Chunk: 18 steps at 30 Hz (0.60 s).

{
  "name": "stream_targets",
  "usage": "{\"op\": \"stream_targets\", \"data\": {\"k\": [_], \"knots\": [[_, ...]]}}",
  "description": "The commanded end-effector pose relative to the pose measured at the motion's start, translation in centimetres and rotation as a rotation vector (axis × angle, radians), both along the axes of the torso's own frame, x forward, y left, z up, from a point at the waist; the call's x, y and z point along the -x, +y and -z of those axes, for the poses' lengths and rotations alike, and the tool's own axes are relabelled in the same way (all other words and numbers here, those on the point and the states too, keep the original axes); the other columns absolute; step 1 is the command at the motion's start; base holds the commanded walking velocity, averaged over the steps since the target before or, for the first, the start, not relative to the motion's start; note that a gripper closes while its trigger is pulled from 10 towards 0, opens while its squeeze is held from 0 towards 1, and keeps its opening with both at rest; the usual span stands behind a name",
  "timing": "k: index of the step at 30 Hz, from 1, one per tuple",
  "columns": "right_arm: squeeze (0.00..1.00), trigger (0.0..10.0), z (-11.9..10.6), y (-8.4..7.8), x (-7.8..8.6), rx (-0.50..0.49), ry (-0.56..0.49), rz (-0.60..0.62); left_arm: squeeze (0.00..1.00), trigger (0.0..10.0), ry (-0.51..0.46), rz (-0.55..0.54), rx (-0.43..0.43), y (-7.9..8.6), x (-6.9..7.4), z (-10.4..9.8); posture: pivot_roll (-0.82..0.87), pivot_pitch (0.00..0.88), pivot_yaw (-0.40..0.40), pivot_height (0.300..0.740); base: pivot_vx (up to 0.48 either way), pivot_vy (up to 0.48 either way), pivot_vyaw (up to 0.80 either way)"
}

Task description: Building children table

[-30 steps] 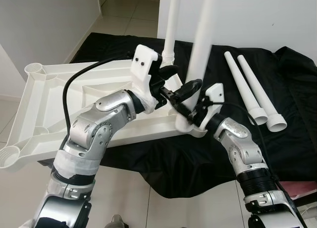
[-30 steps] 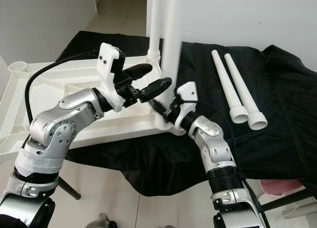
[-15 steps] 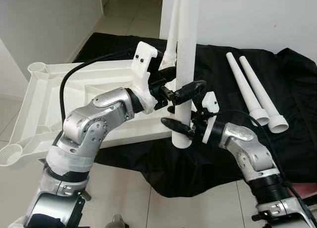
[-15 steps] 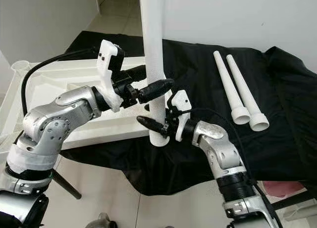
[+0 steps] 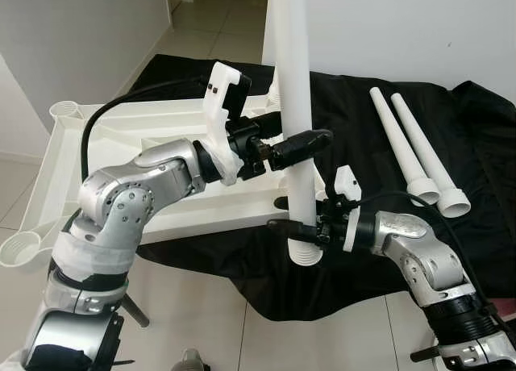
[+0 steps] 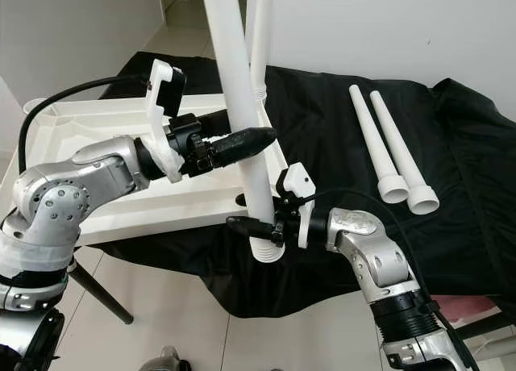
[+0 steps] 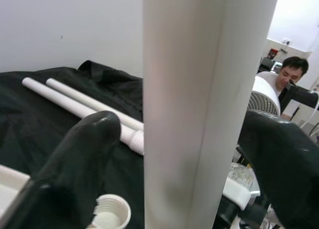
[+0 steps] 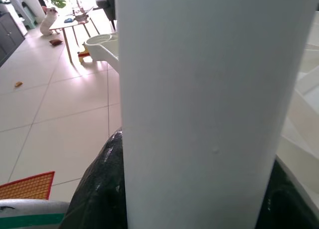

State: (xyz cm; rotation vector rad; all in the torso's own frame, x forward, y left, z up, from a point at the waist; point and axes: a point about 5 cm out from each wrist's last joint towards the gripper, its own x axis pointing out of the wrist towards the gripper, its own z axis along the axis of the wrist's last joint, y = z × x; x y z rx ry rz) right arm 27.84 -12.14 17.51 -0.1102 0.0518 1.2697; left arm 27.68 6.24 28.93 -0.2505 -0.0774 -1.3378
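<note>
One leg of four looks fitted, standing upright in a socket at the far edge of the upturned white tabletop. A second leg is in the air, tilted, its threaded end low, just off the tabletop's near right corner and not in any socket. Right gripper has it near the bottom, jaws closed tight on it; in the right wrist view the black pads sit against the white tube. Left gripper is higher on the same leg; left wrist view shows a finger on each side, close to the tube, but contact isn't clear, so loosely around it at best.

Two spare legs lie side by side on the black cloth, toward its far right, untouched. So roughly a quarter done: three legs left to seat.

Containers: corner sockets only. An open one shows at the tabletop's far left corner, another at the near left, both empty. Left wrist view also shows an empty threaded socket beside the held leg.
</note>
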Motion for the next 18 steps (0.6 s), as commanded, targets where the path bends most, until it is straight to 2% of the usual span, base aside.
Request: {"op": "stream_targets", "data": {"k": [1, 2, 3, 5, 7, 8, 17, 18], "knots": [[0.0, 10.0, 0.0, 0.1, 0.4, 0.0, 0.014, -0.027, 0.0, 3.6, -0.079, 0.355, 0.039, -0.1, 1.8, -0.7, 0.07, 0.015, -0.051, 0.74, 0.0, 0.0, 0.0], [0.0, 10.0, 0.0, 0.1, 0.4, 0.0, 0.014, -0.027, 0.0, 3.6, -0.079, 0.355, 0.039, -0.1, 1.8, -0.7, 0.07, 0.015, -0.051, 0.74, 0.0, 0.0, 0.0], [0.0, 10.0, 0.1, 0.2, 0.5, 0.002, 0.018, -0.034, 0.0, 3.1, -0.075, 0.35, 0.04, -0.1, 1.7, -0.7, 0.07, 0.024, -0.048, 0.74, 0.0, 0.0, 0.0], [0.0, 10.0, 0.1, 0.4, 0.5, 0.006, 0.021, -0.042, 0.0, 1.5, -0.073, 0.345, 0.037, -0.1, 1.5, -0.8, 0.07, 0.026, -0.047, 0.74, 0.0, 0.0, 0.0], [0.0, 10.0, 0.1, 0.4, 0.5, 0.007, 0.022, -0.043, 0.0, 1.5, -0.072, 0.344, 0.036, -0.1, 1.5, -0.9, 0.07, 0.026, -0.047, 0.74, 0.0, 0.0, 0.0], [0.0, 10.0, 0.0, 0.4, 0.5, 0.005, 0.023, -0.041, 0.0, 0.0, -0.07, 0.346, 0.044, 0.0, 1.5, -1.0, 0.07, 0.029, -0.045, 0.74, 0.0, 0.0, 0.0], [0.0, 10.0, -0.2, 0.3, 0.3, -0.008, 0.022, -0.024, 0.0, 0.0, -0.076, 0.335, 0.051, 0.4, 1.4, -1.5, 0.07, 0.036, -0.034, 0.74, 0.0, 0.0, 0.0], [0.0, 10.0, -0.2, 0.3, 0.3, -0.01, 0.022, -0.021, 0.0, 4.4, -0.081, 0.328, 0.048, 0.4, 1.3, -1.7, 0.07, 0.038, -0.033, 0.74, 0.0, 0.0, 0.0]]}}
